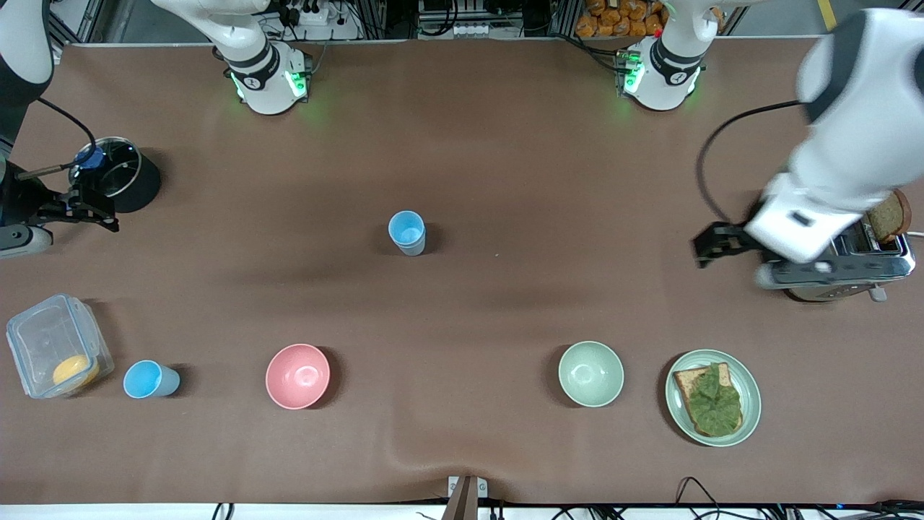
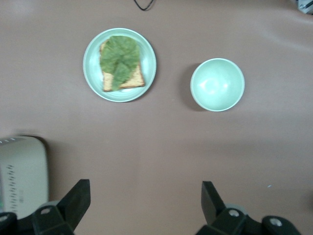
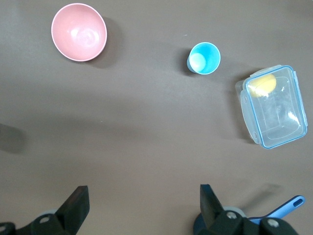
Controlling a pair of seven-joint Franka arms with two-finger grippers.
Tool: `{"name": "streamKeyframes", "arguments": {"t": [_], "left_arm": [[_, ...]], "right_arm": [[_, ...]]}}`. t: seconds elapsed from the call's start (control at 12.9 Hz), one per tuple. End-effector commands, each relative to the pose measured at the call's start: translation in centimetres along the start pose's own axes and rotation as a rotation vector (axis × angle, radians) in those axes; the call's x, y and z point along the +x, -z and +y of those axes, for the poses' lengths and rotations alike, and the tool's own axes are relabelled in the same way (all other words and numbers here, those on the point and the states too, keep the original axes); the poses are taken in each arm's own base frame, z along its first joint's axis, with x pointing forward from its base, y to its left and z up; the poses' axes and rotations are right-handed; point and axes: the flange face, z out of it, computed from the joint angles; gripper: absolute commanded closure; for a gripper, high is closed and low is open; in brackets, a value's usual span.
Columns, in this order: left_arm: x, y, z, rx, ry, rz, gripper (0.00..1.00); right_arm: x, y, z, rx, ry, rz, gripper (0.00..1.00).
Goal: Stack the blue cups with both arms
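Blue cups (image 1: 407, 232) (image 1: 150, 379) upright, rims upward, well apart on table (image 1: 505, 180).

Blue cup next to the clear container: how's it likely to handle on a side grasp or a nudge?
The blue cup looks thin plastic and empty, so probably very light; a nudge would likely slide it on the brown table. It stands upright, tall for its base, so a high push may tip it. Round and tapered: once down, it would probably roll in an arc.
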Motion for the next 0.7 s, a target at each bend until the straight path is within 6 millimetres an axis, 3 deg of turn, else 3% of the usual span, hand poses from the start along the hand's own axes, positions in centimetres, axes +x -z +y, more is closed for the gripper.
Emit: {"name": "streamKeyframes", "arguments": {"t": [0.0, 0.62], "left_arm": [[-1.1, 0.4, -0.4, -0.002, -0.036, -0.021, 0.00], [-1.8, 2.6, -2.2, 0.009, -0.071, -0.015, 0.00]], "right_arm": [[0.0, 0.5, 0.0, -0.018, 0.003, -0.007, 0.00], [0.0, 0.5, 0.0, -0.019, 0.003, -0.009, 0.00]]}}
